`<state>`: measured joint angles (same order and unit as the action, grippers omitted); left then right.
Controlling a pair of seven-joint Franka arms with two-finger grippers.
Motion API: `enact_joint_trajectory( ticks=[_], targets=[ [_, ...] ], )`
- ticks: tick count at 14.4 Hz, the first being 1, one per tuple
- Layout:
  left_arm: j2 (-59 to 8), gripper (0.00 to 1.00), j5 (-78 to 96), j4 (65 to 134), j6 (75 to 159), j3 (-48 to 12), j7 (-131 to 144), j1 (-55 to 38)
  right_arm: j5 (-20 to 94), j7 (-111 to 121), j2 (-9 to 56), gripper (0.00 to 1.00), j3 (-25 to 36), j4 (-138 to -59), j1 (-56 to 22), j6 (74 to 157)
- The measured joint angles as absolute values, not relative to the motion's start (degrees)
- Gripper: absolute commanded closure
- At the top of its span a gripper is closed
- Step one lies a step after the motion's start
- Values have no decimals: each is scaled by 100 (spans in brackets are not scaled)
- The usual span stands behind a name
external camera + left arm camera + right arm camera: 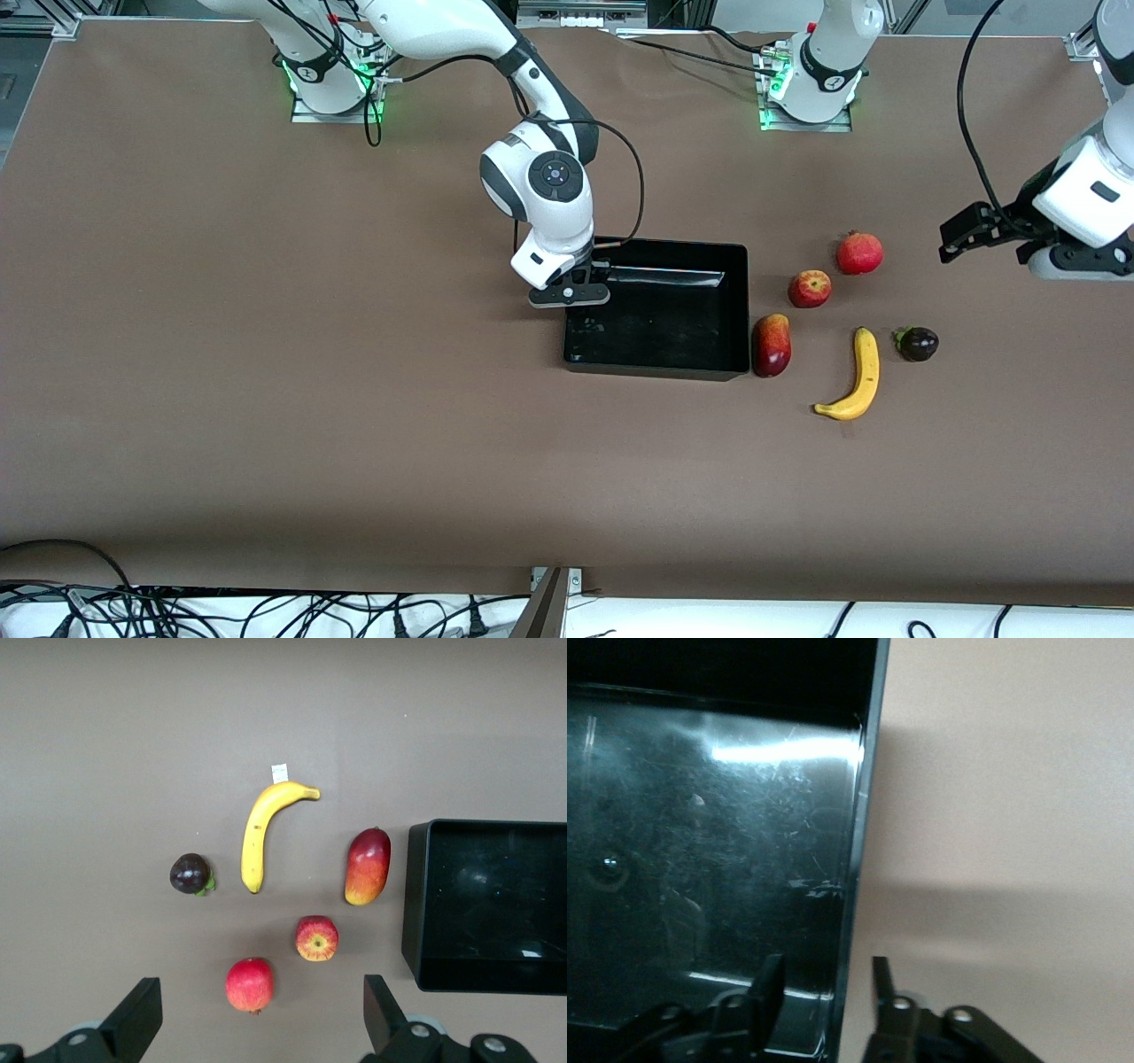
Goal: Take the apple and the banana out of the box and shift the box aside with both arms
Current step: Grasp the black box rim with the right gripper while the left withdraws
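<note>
Front view, read from the right arm's end of the table [266,399] across to the left arm's end.

1. The right arm comes down from its base at the upper edge of the frame to the middle of the frame. I see the right gripper [571,292] at the box [747,301], up by the rim of the box's end wall that faces the right arm's end. In the right wrist view, the right gripper [824,970] stands astride that wall. One finger [772,979] is inside the box [700,859] and the other is outside it over the table. The jaws stand apart, with a gap visible between each finger and the wall, so nothing is clamped.

2. The box is the glossy black tray in the middle of the frame. It rests flat on the table and nothing lies in it.

3. A red-yellow mango [771,346] lies just beside the box wall at the left arm's end.

4. The apple [809,288] sits near the mango, higher in the frame, apart from the box.

5. The banana [861,377] lies lower in the frame than the apple, nearest to the camera of all the fruit.

6. A round red pomegranate [859,253] sits above the banana in the frame, near the apple.

7. A dark purple mangosteen [918,344] lies beside the banana, toward the left arm's end.

8. The left arm waits at the frame's edge. The left gripper [952,239] hangs over bare table near the pomegranate. In the left wrist view, the left gripper [261,1028] has its jaws spread wide and holds nothing.
</note>
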<state>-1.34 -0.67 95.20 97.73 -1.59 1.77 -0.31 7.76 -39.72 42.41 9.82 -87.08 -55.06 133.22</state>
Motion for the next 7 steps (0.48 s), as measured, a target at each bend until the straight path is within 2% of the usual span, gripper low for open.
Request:
enact_joint_trajectory(
  ticks=[7],
  targets=[
    [-112,0,-67,9561,9639,-166,177,-62,780,-3934,4249,100,1072,-8662,-5434,13339]
  ],
)
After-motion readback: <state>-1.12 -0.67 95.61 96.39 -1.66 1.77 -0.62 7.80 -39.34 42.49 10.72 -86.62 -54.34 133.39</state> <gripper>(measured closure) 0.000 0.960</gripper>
